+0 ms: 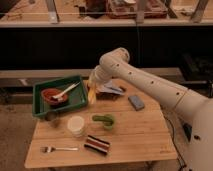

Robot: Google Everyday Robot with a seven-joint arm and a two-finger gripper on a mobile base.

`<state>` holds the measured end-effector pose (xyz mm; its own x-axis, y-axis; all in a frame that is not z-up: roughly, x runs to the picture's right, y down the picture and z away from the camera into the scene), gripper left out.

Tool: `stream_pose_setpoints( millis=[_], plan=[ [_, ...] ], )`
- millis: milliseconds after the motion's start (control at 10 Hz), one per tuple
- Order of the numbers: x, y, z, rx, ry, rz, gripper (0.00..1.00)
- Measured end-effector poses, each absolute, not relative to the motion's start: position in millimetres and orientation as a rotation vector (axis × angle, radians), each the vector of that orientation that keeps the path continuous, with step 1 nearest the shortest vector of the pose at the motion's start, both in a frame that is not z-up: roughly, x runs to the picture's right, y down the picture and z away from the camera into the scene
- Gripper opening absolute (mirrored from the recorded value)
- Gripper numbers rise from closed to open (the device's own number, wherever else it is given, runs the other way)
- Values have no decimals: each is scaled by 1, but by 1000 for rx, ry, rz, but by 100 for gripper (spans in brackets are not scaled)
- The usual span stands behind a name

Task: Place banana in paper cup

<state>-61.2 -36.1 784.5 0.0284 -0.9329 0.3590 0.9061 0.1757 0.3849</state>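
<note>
The paper cup [76,126] is a short white cup standing upright on the wooden table, left of centre near the front. My gripper [92,90] hangs at the end of the white arm above the table, just right of the green tray and behind and to the right of the cup. It is shut on the banana [92,96], a pale-yellow piece hanging down from the fingers, clear of the table. The banana is well above and behind the cup, not over its opening.
A green tray [41,107] at the left holds a red bowl [51,94] and a white spoon [67,90]. A green bowl with a green utensil [105,121] stands right of the cup. A fork [60,148], a striped packet [97,145], a blue-grey sponge [136,102] and a dark object [111,90] lie around.
</note>
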Motion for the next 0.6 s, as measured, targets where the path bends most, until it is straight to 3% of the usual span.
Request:
stream_pose_setpoints(
  millis=[200, 600],
  plan=[
    [-61, -34, 786, 66, -608, -1411, 0],
    [-100, -3, 790, 275, -800, -1384, 0]
  ],
)
